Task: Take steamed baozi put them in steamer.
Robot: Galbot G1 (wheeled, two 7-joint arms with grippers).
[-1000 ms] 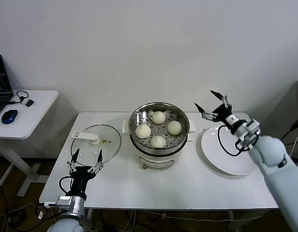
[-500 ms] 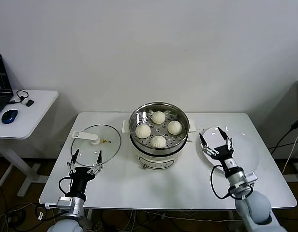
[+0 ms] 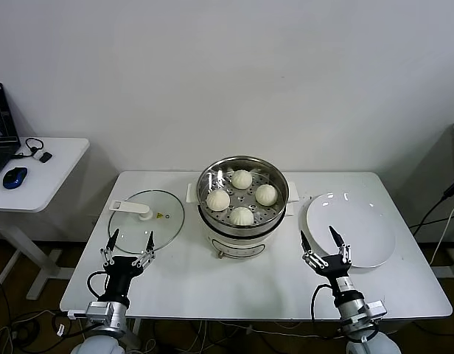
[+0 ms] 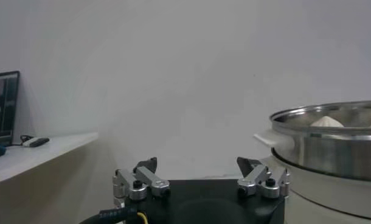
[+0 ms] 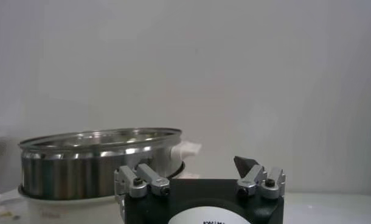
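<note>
Steel steamer (image 3: 242, 193) holding four baozi (image 3: 242, 179), both grippers' fingers spread.

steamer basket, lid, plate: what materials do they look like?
Steamer: polished metal, probably stainless steel; mirror-like reflections on its wall, perforated floor under the buns.
Lid: clear glass, table showing through; white handle, likely plastic.
Plate: glossy white, ceramic or melamine; cannot tell which.

White table (image 3: 249, 284) carries steamer (image 3: 242, 221), glass lid (image 3: 147, 214) (left), plate (image 3: 351, 228).
</note>
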